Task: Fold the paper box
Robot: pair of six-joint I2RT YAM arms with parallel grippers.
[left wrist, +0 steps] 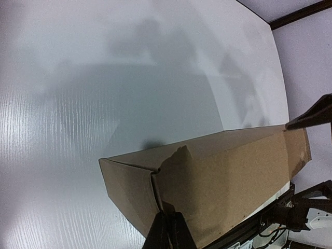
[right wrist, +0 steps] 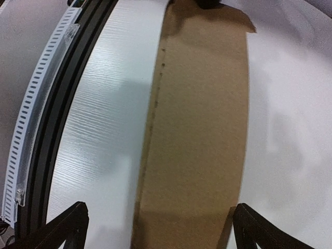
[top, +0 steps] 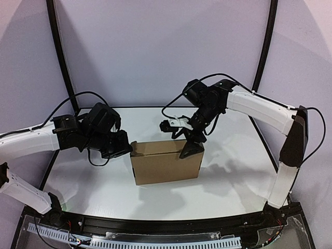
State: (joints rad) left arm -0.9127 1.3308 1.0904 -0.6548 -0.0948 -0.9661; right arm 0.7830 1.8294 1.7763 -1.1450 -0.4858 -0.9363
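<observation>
The plain brown corrugated cardboard paper box (top: 166,165) is standing as a long, already raised block in the middle of the white table (top: 88,189), with its long front wall facing the arm bases.

The black left gripper (top: 126,147) is sitting at the upper corner of the left end of the box. In the left wrist view its fingers (left wrist: 174,234) are lying tight together against that end, just below an uneven flap edge. I cannot tell whether a thin layer of cardboard is being pinched between them or whether they are only pressing.

The black right gripper (top: 191,149) is hanging over the right end of the box top. Its fingers (right wrist: 70,225) are spreading wide, one on each side of the top panel, and are gripping nothing.

To my judgement the folding is nearly finished, and the step in hand is seating the end flaps and the lid. The next move is probably asking the right arm to press the top down near the right end while the left one is steadying the other end, so that the box is not sliding.
</observation>
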